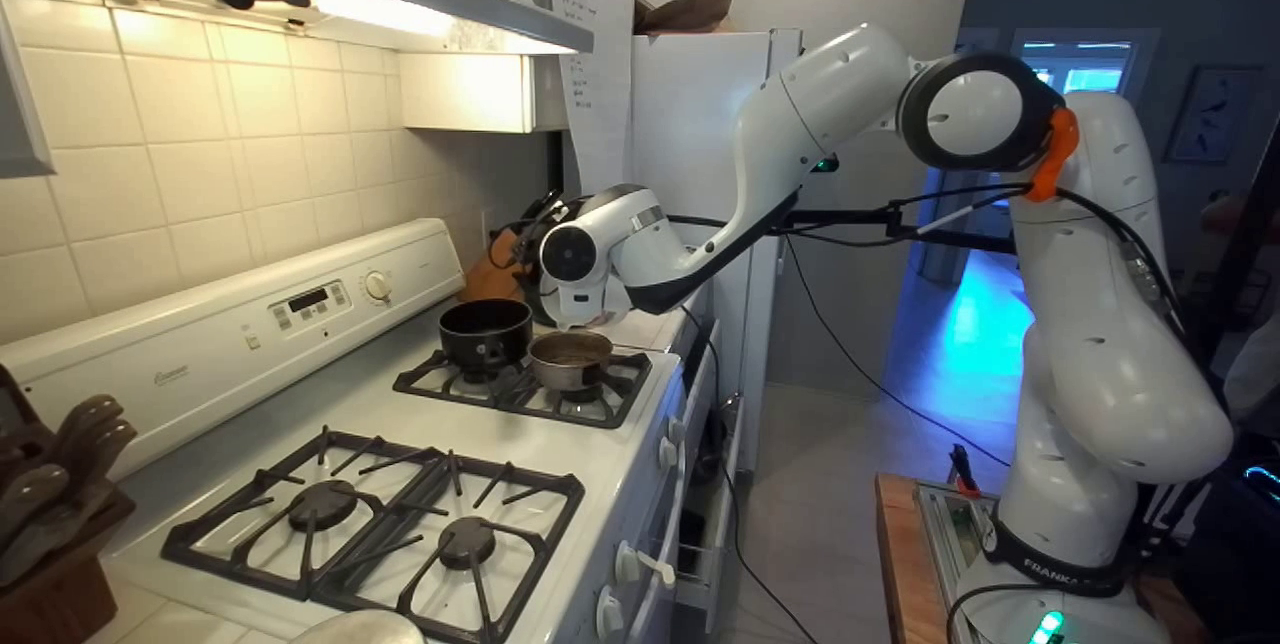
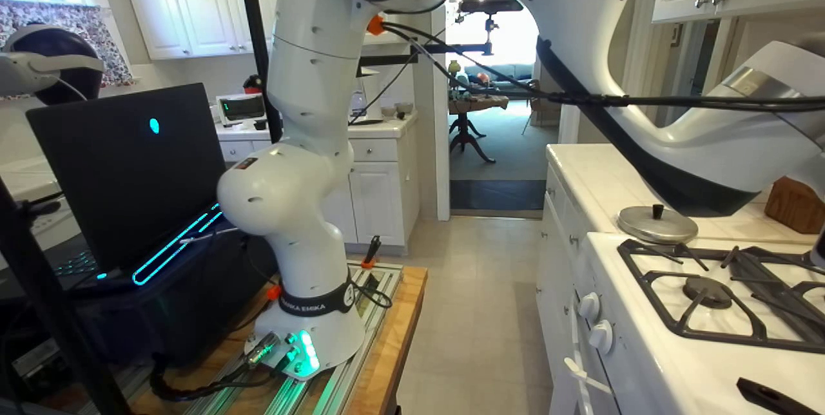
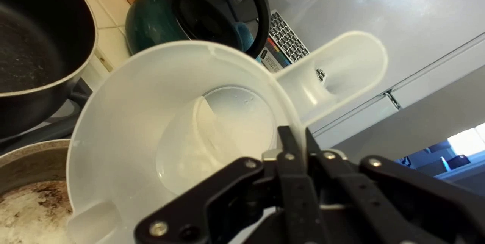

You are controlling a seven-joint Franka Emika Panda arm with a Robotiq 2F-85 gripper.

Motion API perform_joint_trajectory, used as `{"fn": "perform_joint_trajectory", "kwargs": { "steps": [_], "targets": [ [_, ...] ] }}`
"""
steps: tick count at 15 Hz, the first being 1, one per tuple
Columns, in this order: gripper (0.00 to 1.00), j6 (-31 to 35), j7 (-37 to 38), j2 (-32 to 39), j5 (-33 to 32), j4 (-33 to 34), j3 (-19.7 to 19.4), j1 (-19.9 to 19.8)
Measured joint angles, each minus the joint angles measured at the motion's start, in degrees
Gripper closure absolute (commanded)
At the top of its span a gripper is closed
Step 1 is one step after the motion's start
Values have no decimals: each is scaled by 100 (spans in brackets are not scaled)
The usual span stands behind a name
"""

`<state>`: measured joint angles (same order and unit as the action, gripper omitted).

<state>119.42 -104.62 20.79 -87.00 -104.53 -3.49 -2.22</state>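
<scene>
White gas stove [image 1: 400,419], gripper [image 3: 299,138] clamping translucent jug [image 3: 159,111] by its rim
Wrist view: jug's body lying at gripper's 9 o'clock, axis running 8 to 2, spout [image 3: 94,217] to handle [image 3: 354,64]; stained pan [image 3: 34,206] sitting at jug's 8

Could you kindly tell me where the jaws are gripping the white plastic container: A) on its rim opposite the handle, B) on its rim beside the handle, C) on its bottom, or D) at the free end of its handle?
B: the wrist view shows the jaws pinching the rim of the container, close to where the handle joins it.
</scene>
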Motion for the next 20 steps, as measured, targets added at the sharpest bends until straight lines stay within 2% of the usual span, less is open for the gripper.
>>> {"fn": "perform_joint_trajectory", "kwargs": {
  "steps": [8,15,16,20],
  "targets": [
    [99,-2,-300,-12,-19,-41,19,27],
    [99,-70,-311,-13,-470,-62,18,27],
    [95,-92,-311,-13,-534,-71,18,27],
    [95,-92,-302,46,-530,-74,33,21]
  ]
}}
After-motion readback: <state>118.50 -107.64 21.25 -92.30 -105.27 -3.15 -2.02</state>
